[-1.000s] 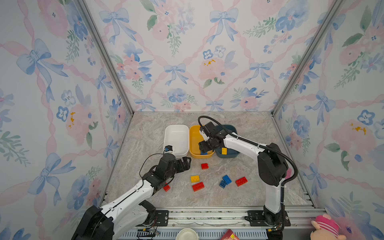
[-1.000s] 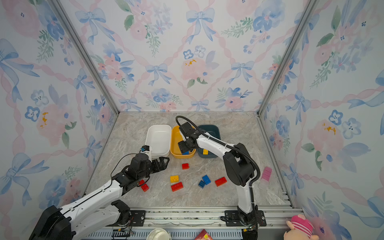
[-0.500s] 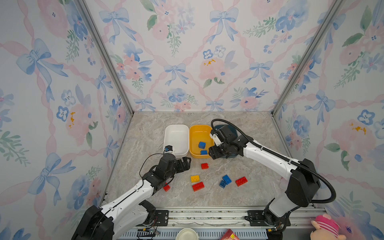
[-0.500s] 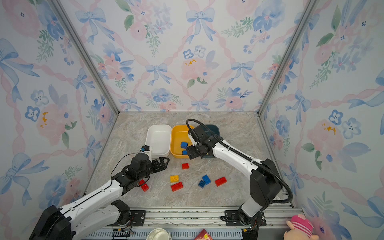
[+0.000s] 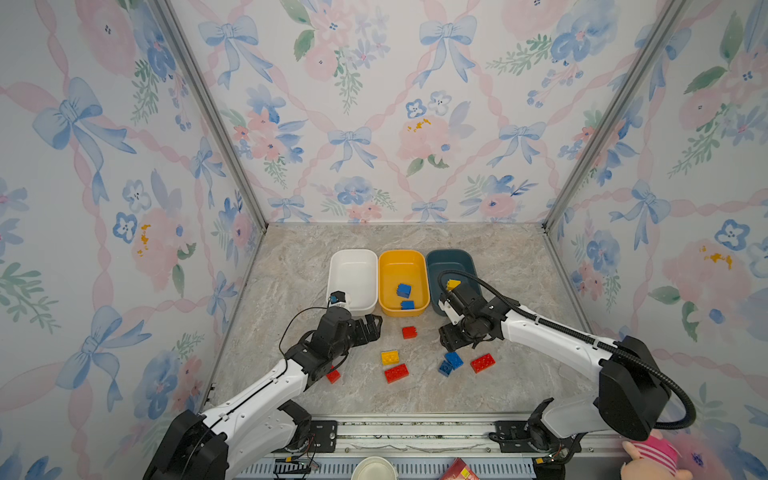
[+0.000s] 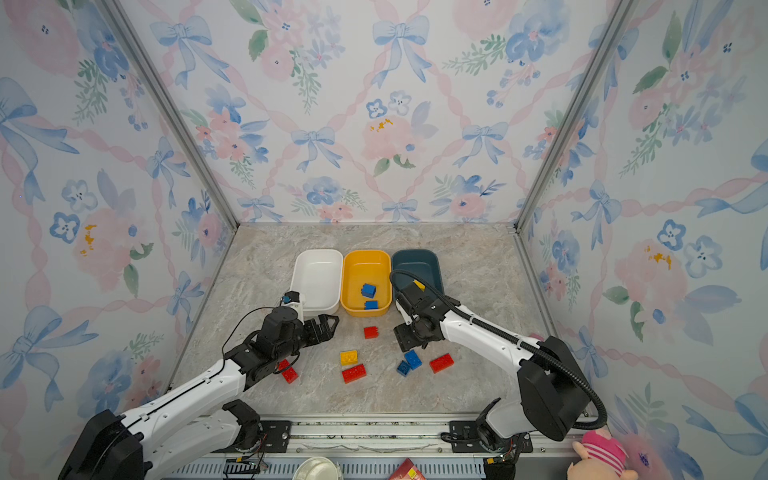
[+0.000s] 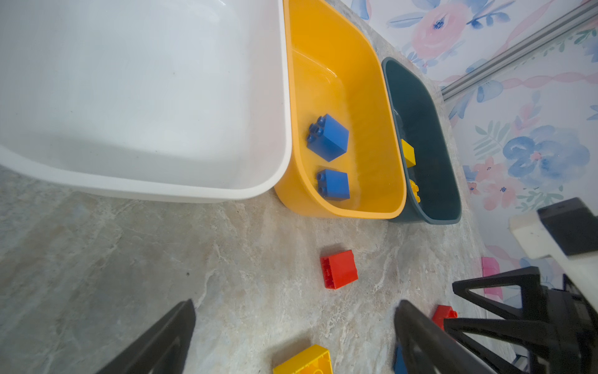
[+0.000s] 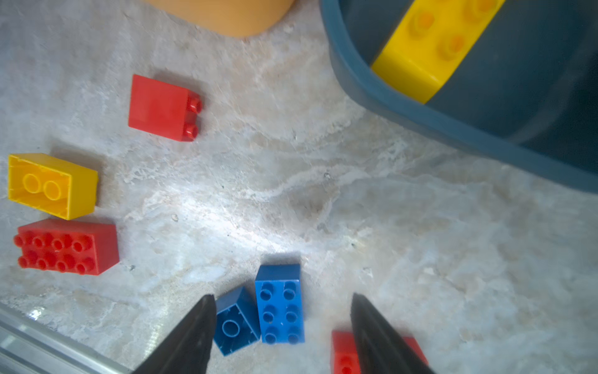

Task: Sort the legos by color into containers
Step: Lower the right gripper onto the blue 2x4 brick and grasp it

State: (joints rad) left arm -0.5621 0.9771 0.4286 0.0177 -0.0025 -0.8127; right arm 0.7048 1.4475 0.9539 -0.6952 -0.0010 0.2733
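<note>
Three containers stand in a row: white (image 5: pixel 353 257), yellow-orange (image 5: pixel 402 259) and teal (image 5: pixel 451 259). Two blue legos (image 5: pixel 404 290) lie in the yellow-orange tub and two yellow legos (image 5: pixel 453 284) in the teal one. Loose on the table are a red square (image 5: pixel 409 332), a yellow brick (image 5: pixel 390 357), a red oblong (image 5: pixel 396 372), two blue bricks (image 5: pixel 454 360), another red oblong (image 5: pixel 482 363) and a small red one (image 5: pixel 333 376). My right gripper (image 8: pixel 281 298) hovers open over the blue pair (image 8: pixel 280 304). My left gripper (image 7: pixel 295 304) is wide open and empty near the white tub's front.
A metal rail (image 5: pixel 415 432) runs along the front edge, with a paper cup (image 5: pixel 374 469) and a red packet (image 5: pixel 457 473) below it. A pink plush toy (image 5: pixel 652 457) sits at the front right corner. A small pink block (image 7: pixel 490 272) lies by the right wall.
My right arm has swung from over the yellow-orange tub back to the front, above the loose blue bricks, its jaws slightly narrower. The left arm has stayed still.
</note>
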